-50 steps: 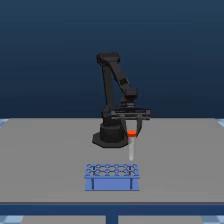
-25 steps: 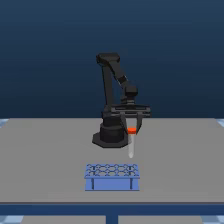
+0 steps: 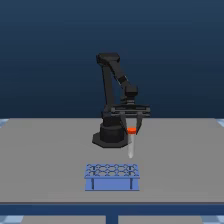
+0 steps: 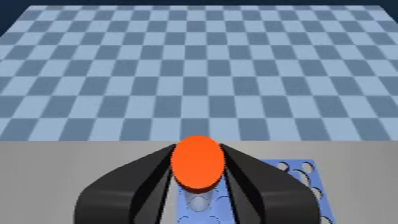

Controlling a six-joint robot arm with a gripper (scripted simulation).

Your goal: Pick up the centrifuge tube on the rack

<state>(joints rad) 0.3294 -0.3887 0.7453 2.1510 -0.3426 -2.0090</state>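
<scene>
Since the picture of a second ago, your claw (image 3: pixel 131 126) has held the centrifuge tube (image 3: pixel 131 141) at about the same height: its tapered tip then hung close over the rack (image 3: pixel 112 177), and now it still hangs just above the rack's top, near the corner at about two o'clock from the rack's middle in the exterior view. You can see the claw clamped on the sides of the tube's orange-red cap, with the tube upright and its whitish body pointing down. From the wrist view the cap (image 4: pixel 197 163) sits between the two dark fingers (image 4: pixel 133 185), which close in on it from either side, and a piece of the light-blue rack (image 4: pixel 298 172) with its round holes shows below and beside them. The rack itself has not shifted; it stands on the grey desk (image 3: pixel 45 155) towards six o'clock from the arm's black base (image 3: pixel 111 136), apart from it. Your desk is otherwise plain and flat. Beyond its far edge the wrist view shows a floor (image 4: pixel 199 65) of blue chequered tiles, and the exterior view shows a dark blue backdrop (image 3: pixel 50 55) behind the arm.
</scene>
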